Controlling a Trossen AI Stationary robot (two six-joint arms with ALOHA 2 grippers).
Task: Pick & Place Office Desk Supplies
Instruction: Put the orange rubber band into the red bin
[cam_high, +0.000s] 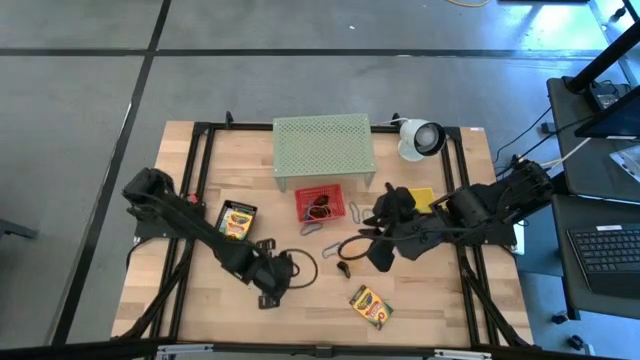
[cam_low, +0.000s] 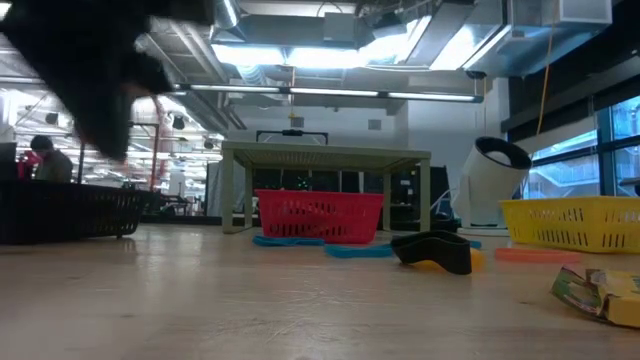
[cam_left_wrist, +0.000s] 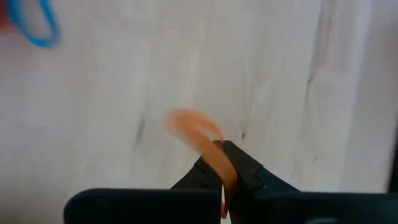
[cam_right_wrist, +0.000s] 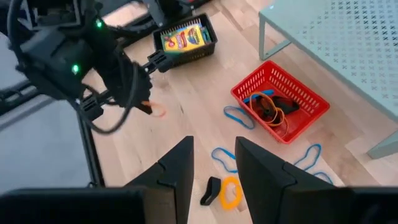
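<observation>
An orange rubber band (cam_left_wrist: 196, 134) is in my left gripper (cam_left_wrist: 227, 163), which is shut on it above the bare wood near the table's front; the right wrist view shows that gripper (cam_right_wrist: 148, 107) too. My right gripper (cam_right_wrist: 211, 165) hovers open and empty over the table's middle, right of the red basket (cam_high: 322, 205), which holds bands and dark clips. One crayon box (cam_high: 237, 220) lies in a black tray; another (cam_high: 370, 306) lies on the table near the front edge. A dark clip (cam_right_wrist: 211, 190) lies beside an orange band (cam_right_wrist: 231, 193) on the wood. My left gripper pinches the orange rubber band between its two fingertips (cam_left_wrist: 239, 165), holding the strip where it passes between them (cam_left_wrist: 219, 167). The fingers slant steeply downward. The band's free loop (cam_left_wrist: 186, 121) arches out past the fingertips, slack, and appears clear of the table.
The pale green mesh stand (cam_high: 323, 145) and a white round device (cam_high: 420, 138) stand at the far edge. A yellow basket (cam_low: 570, 220) sits on the right. Blue bands (cam_right_wrist: 236, 116) lie on the wood around the red basket. A black cable loop (cam_high: 300, 265) hangs by my left gripper.
</observation>
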